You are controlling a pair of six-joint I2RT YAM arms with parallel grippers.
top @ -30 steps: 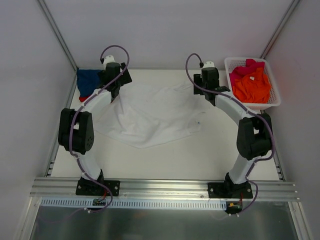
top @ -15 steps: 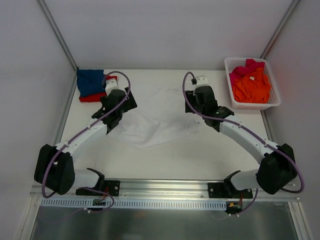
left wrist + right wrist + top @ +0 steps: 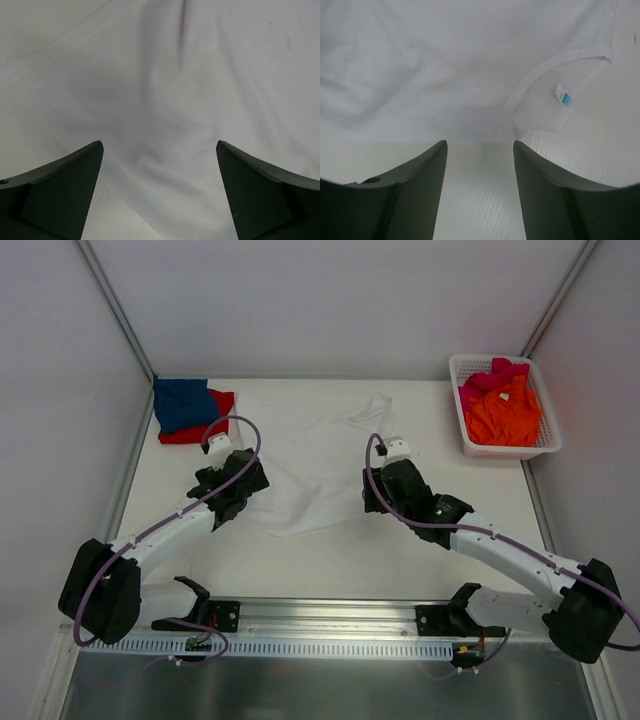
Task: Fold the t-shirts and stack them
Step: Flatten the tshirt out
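Overhead, the white t-shirt lies spread and rumpled across the middle of the table. The left tool is low at its left edge and the right tool at its right edge. Only this view shows the blue t-shirt lying on the red t-shirt in the far left corner, and the orange t-shirt and pink t-shirt heaped in the white lattice basket. The left wrist view shows fingers spread wide over creased white cloth, gripping nothing. The right wrist view alone shows the collar and neck label. There the fingers also stand apart, with bare table between them.
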